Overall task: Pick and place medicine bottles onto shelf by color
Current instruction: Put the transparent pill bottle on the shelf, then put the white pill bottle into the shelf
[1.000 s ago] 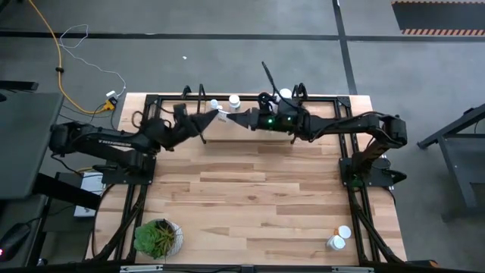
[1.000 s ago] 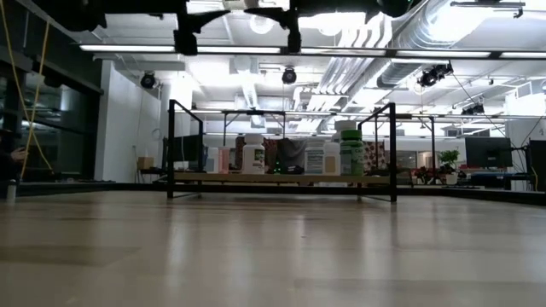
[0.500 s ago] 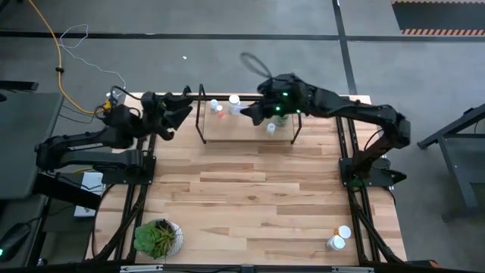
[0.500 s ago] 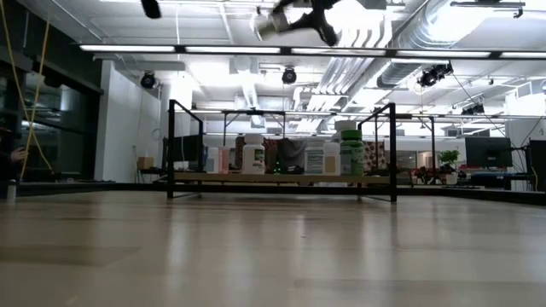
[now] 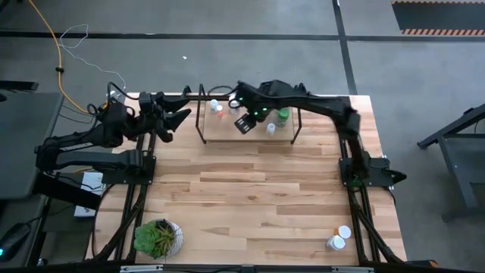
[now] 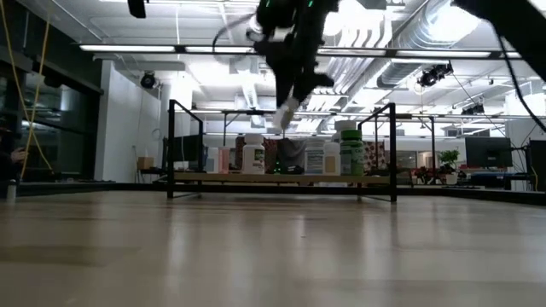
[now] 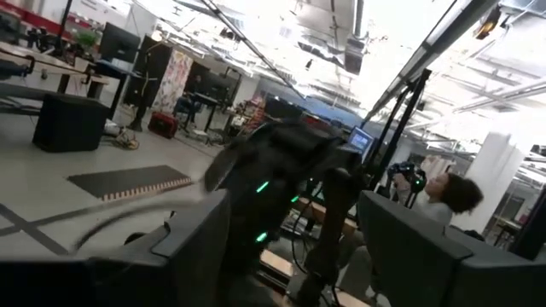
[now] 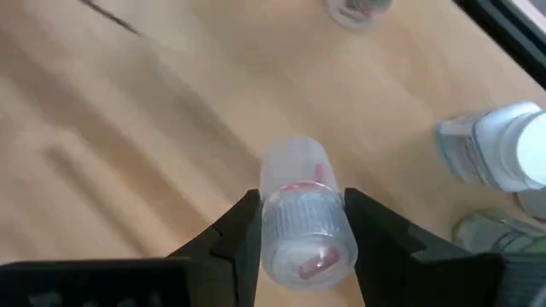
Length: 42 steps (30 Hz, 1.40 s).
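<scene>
Currently the right end effector is clamped on a small clear bottle with reddish contents visible through its wall; the two dark fingers press on opposite sides of the body near its cap. In the right wrist view the bottle's long axis runs straight out from between the fingers, away from the wrist, toward the light-wood board beyond it.

From above, the right end effector hangs over the shelf, roughly mid-length of the board and nearer its front edge. The low view shows the held bottle pointing downward and well above the board, so the placement surface lies directly below the grip, not to either side.

Bottles already on the board stand close by: a pale bottle with a white cap and a green-tinted one to one side of the grip, and another clear bottle with reddish contents farther along. Judged by colour, the held bottle belongs with that reddish one, which stands toward the left end of the shelf from the grip.

The left end effector waits just off the shelf's left end with its fingers spread and nothing between them. Two further bottles remain at the worktop's near right corner, well apart from both arms.
</scene>
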Motion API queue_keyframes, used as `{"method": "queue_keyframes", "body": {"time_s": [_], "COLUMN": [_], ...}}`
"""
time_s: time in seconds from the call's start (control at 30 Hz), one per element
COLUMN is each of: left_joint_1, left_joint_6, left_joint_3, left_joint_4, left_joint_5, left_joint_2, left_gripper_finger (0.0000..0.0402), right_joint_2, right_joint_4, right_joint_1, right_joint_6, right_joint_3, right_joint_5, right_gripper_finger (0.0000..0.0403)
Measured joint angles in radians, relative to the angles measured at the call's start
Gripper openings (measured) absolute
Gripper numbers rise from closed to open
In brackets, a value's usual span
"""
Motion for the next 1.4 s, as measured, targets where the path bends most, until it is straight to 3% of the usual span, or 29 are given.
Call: {"method": "queue_keyframes", "body": {"time_s": [0.23, 0.47, 0.67, 1.4], "left_joint_1": [0.0, 0.0, 0.0, 0.0], "left_joint_6": [0.0, 0.0, 0.0, 0.0], "left_joint_3": [0.0, 0.0, 0.0, 0.0], "left_joint_4": [0.0, 0.0, 0.0, -0.002], "left_joint_5": [-0.001, -0.001, -0.004, -0.022], "left_joint_2": [0.0, 0.0, 0.0, 0.0], "left_gripper_finger": [0.025, 0.025, 0.025, 0.025], "right_joint_2": [0.151, 0.215, 0.222, 0.22], "right_joint_4": [-0.039, -0.07, -0.07, -0.055], "right_joint_1": [-0.051, -0.097, -0.115, -0.119], "right_joint_6": [-0.014, -0.004, 0.007, -0.078], "right_joint_3": [0.069, 0.072, 0.073, 0.072], "right_joint_5": [0.024, 0.008, -0.018, 0.009], "right_gripper_finger": [0.0129, 0.0129, 0.0132, 0.0218]}}
